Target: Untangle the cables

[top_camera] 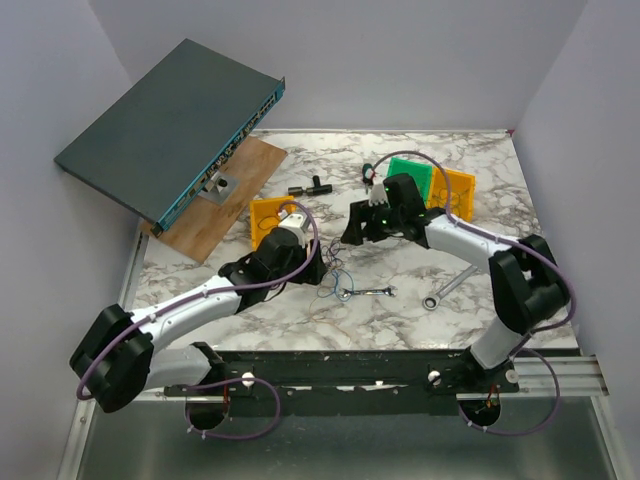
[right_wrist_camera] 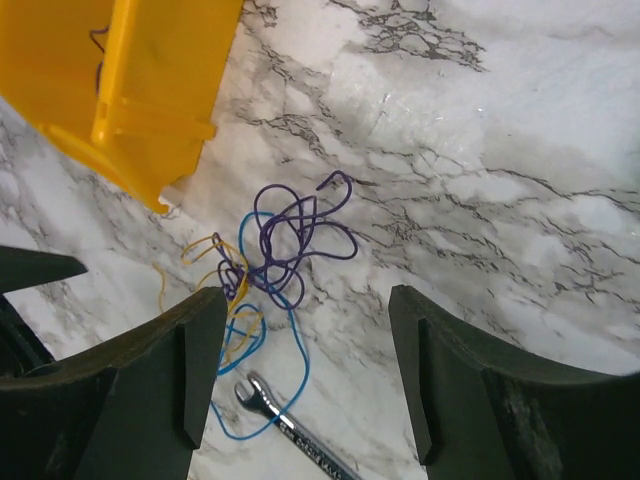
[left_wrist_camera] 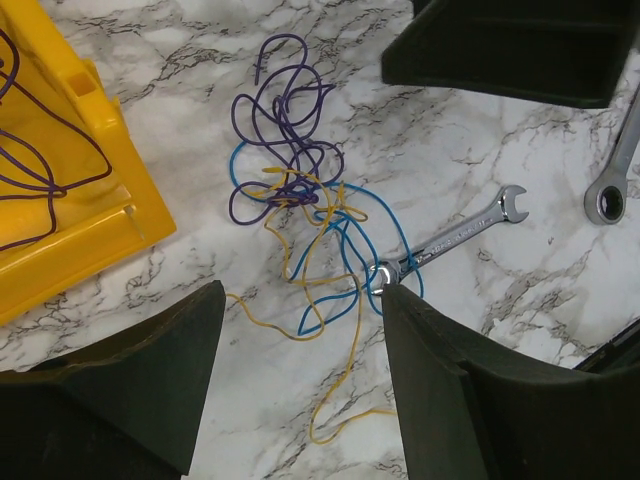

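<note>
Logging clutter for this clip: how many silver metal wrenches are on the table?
2. A small silver wrench lies with one end among the tangled thin cables; a second silver wrench lies apart, further right.

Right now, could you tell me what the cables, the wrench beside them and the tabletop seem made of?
Cables: probably plastic-coated wire, matte purple, blue and yellow, holding springy loops. Wrench: shiny metal, likely polished steel, with bright glints. Tabletop: white with grey veins, marble-look; stone or laminate, unclear.
</note>
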Controlling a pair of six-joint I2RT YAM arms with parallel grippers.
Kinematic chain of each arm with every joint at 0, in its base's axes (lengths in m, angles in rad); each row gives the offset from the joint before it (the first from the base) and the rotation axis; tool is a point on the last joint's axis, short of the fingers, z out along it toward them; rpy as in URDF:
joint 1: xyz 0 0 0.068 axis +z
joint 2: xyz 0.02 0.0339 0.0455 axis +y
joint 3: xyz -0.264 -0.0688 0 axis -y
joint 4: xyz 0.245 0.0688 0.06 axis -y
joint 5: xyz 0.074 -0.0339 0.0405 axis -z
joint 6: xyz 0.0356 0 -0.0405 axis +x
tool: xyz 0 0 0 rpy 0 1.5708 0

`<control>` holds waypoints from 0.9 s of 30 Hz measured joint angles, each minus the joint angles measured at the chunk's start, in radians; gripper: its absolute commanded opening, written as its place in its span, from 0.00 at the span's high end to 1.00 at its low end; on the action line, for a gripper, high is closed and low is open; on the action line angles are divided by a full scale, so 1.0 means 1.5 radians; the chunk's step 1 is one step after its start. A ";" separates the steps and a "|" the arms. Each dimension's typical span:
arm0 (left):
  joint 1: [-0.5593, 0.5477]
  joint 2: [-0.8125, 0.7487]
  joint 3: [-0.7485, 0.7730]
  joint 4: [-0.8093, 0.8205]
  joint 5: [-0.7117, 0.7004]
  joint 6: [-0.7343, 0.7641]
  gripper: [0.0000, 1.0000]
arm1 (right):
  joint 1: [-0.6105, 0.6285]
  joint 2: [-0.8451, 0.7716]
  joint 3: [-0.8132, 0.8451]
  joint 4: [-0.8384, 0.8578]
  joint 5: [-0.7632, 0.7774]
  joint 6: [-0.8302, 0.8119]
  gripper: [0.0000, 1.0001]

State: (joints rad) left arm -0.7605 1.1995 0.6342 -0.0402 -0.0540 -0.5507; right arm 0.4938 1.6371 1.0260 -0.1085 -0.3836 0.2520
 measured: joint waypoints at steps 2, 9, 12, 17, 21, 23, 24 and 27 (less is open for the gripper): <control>0.000 -0.007 -0.006 0.001 -0.003 0.000 0.35 | 0.009 0.037 0.015 0.003 0.000 0.008 0.21; 0.000 -0.052 -0.046 0.012 -0.024 0.003 0.32 | 0.067 0.155 0.095 -0.014 0.038 0.033 0.35; 0.000 -0.076 -0.060 0.025 -0.033 0.004 0.32 | 0.080 0.180 0.120 -0.028 0.052 0.040 0.56; 0.000 -0.085 -0.064 0.040 -0.040 0.006 0.32 | 0.081 0.196 0.134 -0.041 0.053 0.041 0.92; 0.000 -0.083 -0.064 0.045 -0.044 0.008 0.32 | 0.080 0.177 0.127 -0.040 0.045 0.042 0.99; 0.000 -0.082 -0.064 0.046 -0.044 0.012 0.34 | 0.080 0.133 0.101 -0.032 0.033 0.047 0.99; 0.000 -0.082 -0.064 0.046 -0.044 0.014 0.34 | 0.080 0.108 0.091 -0.031 0.027 0.049 0.99; 0.000 -0.097 -0.071 0.052 -0.046 0.018 0.33 | 0.080 0.007 0.055 -0.002 -0.004 0.058 0.99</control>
State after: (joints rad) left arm -0.7605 1.0534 0.5274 0.0376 -0.1223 -0.5240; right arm 0.6144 1.6470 1.1088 -0.1108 -0.3897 0.3393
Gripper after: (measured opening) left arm 0.667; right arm 0.061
